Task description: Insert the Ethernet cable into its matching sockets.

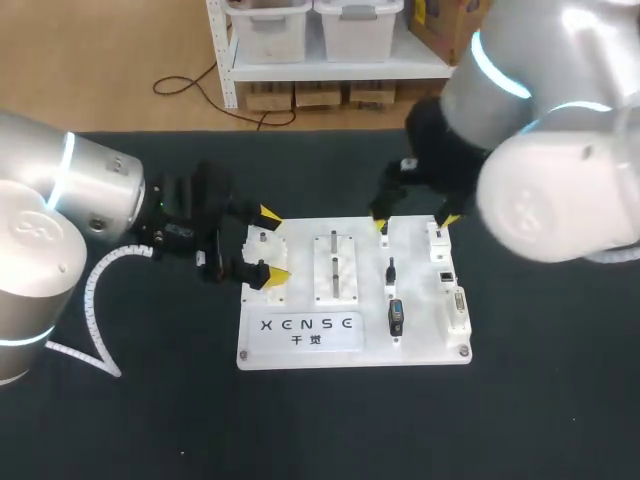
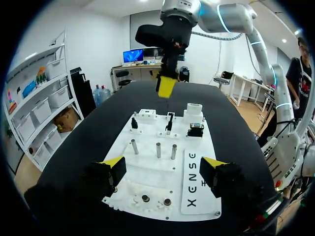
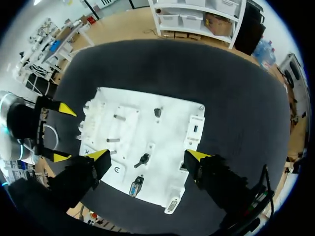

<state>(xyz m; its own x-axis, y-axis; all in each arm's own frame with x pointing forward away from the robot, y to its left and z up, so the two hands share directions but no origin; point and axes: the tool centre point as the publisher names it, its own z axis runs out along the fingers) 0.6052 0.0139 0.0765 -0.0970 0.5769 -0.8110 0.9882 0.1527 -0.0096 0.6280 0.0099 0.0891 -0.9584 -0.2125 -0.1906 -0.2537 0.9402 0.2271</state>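
The black tabletop [image 1: 150, 420] fills the scene. The right arm [image 1: 540, 150] comes in over its far right part, and the left arm [image 1: 60, 190] lies low at its left. Between them sits a white board [image 1: 420, 347].

The right fingers [image 1: 382, 226] stand wide and empty above the board's far right corner. They are close to the sockets [image 1: 447, 276] down its right side, likely staged to drop onto a plug. The left fingers [image 1: 268, 213] are also wide and empty. They straddle the board's left edge without clearly touching it, perhaps ready to brace it against a push.

Metal pegs [image 2: 158, 149] stand mid-board. To their right a black plug [image 1: 390, 268] stands upright, and a blue-and-black connector [image 1: 397, 316] sits nearer the robot.

No loose lead of the Ethernet cable shows. The upright plug may be its end, but it is too small to tell. The task looks barely begun.
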